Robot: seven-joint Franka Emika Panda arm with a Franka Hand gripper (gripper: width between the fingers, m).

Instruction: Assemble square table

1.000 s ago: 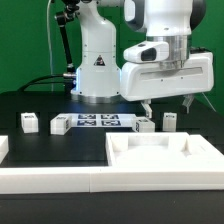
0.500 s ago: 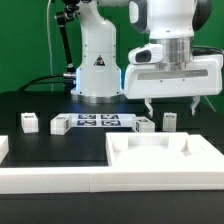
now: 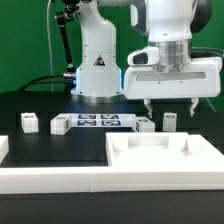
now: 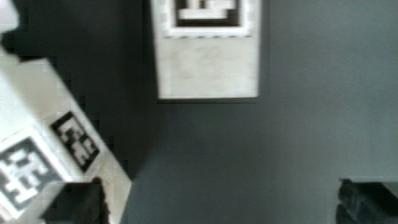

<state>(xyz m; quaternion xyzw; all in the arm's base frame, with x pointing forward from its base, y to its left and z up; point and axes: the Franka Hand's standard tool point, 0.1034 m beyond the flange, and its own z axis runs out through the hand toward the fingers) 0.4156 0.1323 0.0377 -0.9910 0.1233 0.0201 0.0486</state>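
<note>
Beyond the white square slab, fingers spread wide, holding nothing, a leg nearby.

No legible txt, b/w tags on legs, marker board, triangle sign on arm base

Green curtain hanging right across the back there. Below it the black table, matte and dark, and the wrist view shows that same dark surface close up. Flat on it, toward the rear, sits the marker board, tags facing up. Along the near edge runs the long white border bar, lying level, reaching both sides of the exterior view.
</note>
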